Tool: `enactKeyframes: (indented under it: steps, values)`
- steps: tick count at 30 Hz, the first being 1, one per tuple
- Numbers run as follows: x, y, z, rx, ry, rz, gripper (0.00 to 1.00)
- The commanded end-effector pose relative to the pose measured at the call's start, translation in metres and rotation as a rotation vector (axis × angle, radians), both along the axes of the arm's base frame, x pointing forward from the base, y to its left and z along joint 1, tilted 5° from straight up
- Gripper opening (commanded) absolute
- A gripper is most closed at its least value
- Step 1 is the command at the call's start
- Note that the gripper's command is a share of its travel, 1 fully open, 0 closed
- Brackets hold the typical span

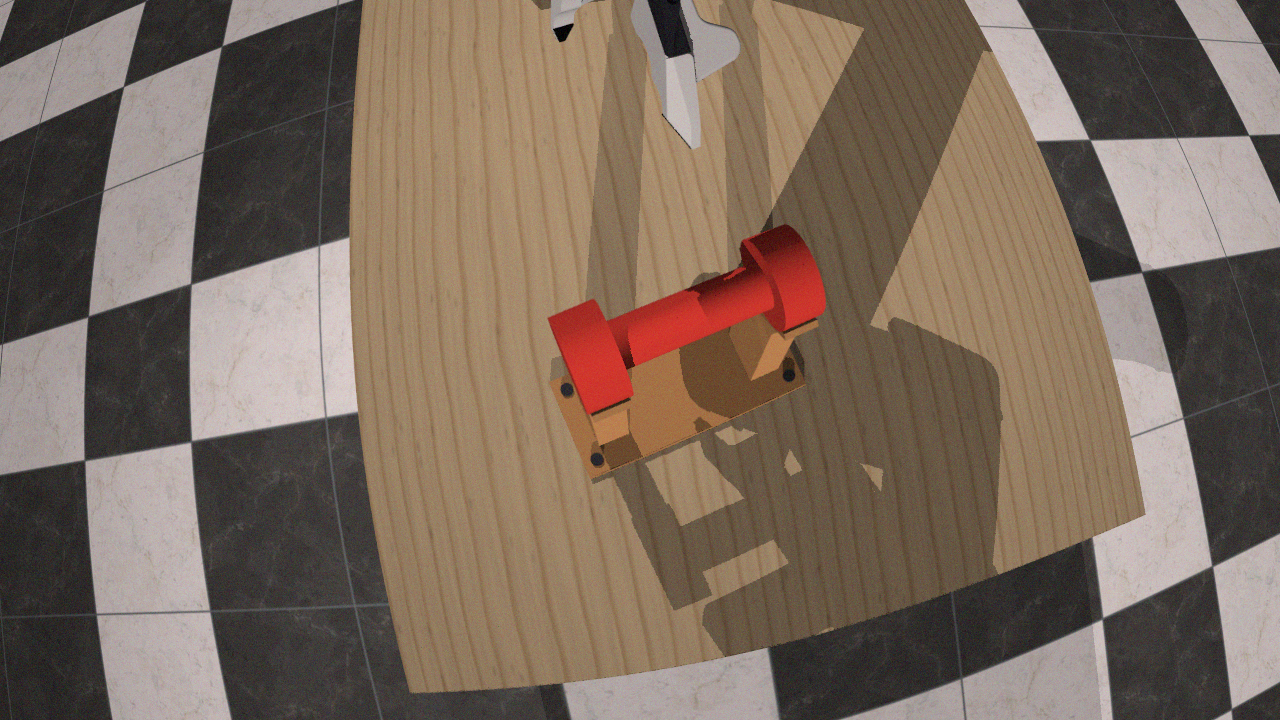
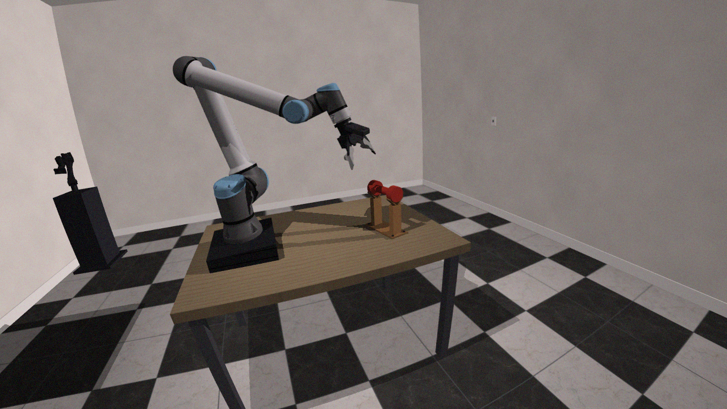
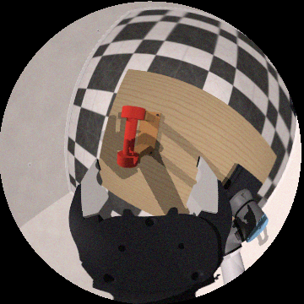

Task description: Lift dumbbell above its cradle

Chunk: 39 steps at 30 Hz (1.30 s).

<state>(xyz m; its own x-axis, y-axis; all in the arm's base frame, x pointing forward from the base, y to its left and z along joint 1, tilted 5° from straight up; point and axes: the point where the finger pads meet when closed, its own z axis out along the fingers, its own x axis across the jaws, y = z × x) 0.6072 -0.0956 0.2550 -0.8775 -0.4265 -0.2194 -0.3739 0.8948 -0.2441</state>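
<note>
A red dumbbell (image 1: 687,315) with a thick cylindrical bar and two disc-shaped ends lies horizontally in its cradle, a tan wooden stand (image 1: 666,407) made of two upright posts on a flat base plate with dark screw heads at its corners. The stand sits on the pale wood-grain worktop (image 2: 325,264), towards the far right corner as the exterior view shows it, away from the edges. No brand, label or writing can be read on the dumbbell, the stand or the arm.

The grey and white six-joint arm (image 2: 238,88) with light blue joint caps rises from a black square base block (image 2: 216,262) near the left edge of the worktop and reaches out over it. Its two-fingered grey gripper (image 2: 358,151) hangs in the air above and short of the dumbbell, well apart from it. The jaws are spread fully wide with nothing between them; in the wrist view the two pale fingers frame bare worktop, the dumbbell lying beyond them

A black pedestal (image 2: 86,226) stands on the checkered floor (image 2: 533,325) by the left wall
</note>
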Motion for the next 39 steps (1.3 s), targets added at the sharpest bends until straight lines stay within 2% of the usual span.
enactKeyframes:
  steps: [1, 21, 26, 32, 34, 39]
  values:
    - [0.0, 0.0, 0.001, 0.0, -0.001, 0.0, 1.0]
    - [0.004, 0.0, -0.001, 0.005, 0.009, -0.006, 1.0]
    - [0.027, 0.004, -0.015, 0.04, 0.083, -0.045, 1.0]
    - [0.071, 0.016, -0.05, 0.086, 0.234, -0.124, 1.0]
    - [0.071, 0.016, -0.05, 0.086, 0.234, -0.124, 1.0]
    - [0.095, 0.027, -0.074, 0.097, 0.327, -0.172, 1.0]
